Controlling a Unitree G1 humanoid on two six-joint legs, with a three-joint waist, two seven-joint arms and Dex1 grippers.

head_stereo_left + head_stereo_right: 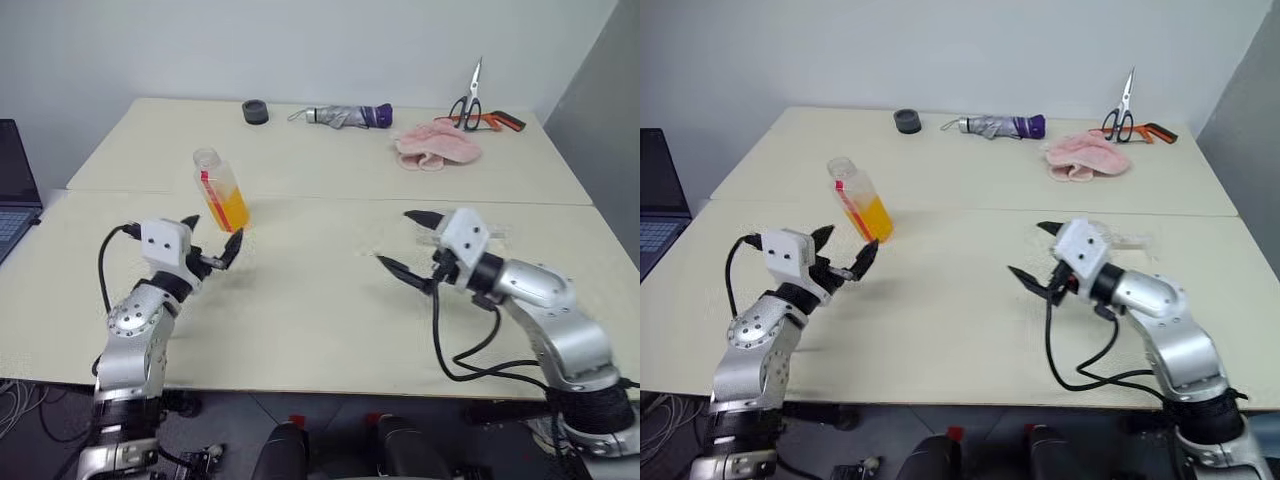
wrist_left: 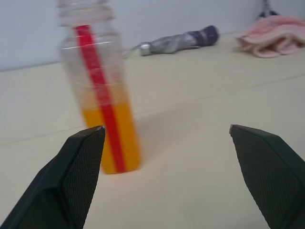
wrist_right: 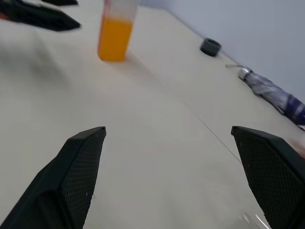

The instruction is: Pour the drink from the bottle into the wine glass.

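The bottle (image 1: 222, 195) stands upright on the left half of the table, clear with a red stripe and no cap showing. The orange drink (image 1: 232, 210) fills its lower part. My left gripper (image 1: 213, 236) hangs open just in front of the bottle, apart from it. Seen from the left wrist, the bottle (image 2: 102, 95) stands beyond the left fingertip. My right gripper (image 1: 405, 243) is open over bare table at the right, pointing toward the bottle (image 3: 116, 33). The wine glass is mostly hidden; a faint clear shape (image 1: 1132, 241) shows behind my right hand, and I cannot tell how it stands.
Along the far edge lie a black tape roll (image 1: 255, 111), a folded umbrella (image 1: 345, 116), a pink cloth (image 1: 437, 147) and scissors (image 1: 467, 100) beside an orange-black tool (image 1: 497, 122). A laptop (image 1: 15, 200) sits off the left side. A seam (image 1: 400, 200) crosses the table.
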